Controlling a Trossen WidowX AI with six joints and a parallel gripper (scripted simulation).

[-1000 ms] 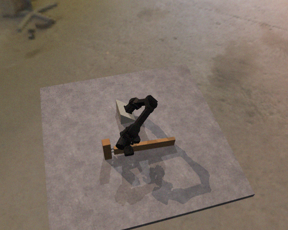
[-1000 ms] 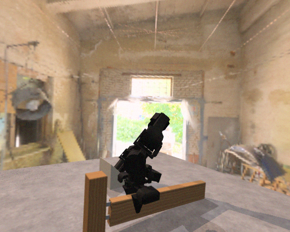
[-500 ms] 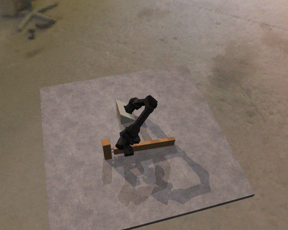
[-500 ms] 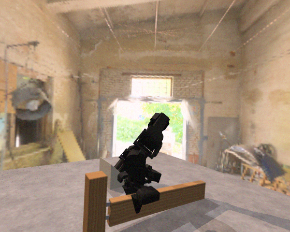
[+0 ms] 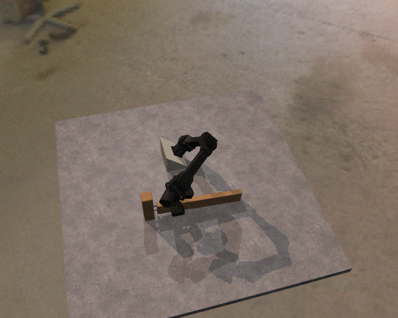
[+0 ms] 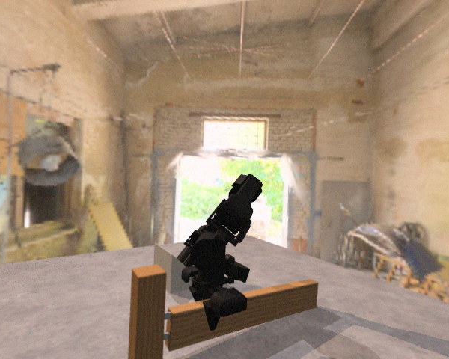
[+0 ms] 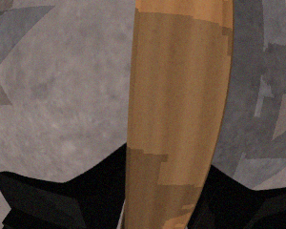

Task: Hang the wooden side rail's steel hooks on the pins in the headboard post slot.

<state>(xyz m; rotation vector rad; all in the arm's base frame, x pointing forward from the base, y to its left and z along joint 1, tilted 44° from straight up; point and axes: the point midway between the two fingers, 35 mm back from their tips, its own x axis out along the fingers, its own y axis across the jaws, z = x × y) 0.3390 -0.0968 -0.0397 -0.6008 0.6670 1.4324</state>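
Gripper [image 6: 217,309] is clamping the rail [image 6: 271,305] near its hook end, holding hooks [image 6: 166,324] at the post [image 6: 147,309]; seating probably incomplete.

High and far, the top camera looks down on my counter [image 5: 89,164]; the low exterior camera faces it closely; the wrist camera peers past my claw [image 7: 157,217]. Only the first two show its surroundings.
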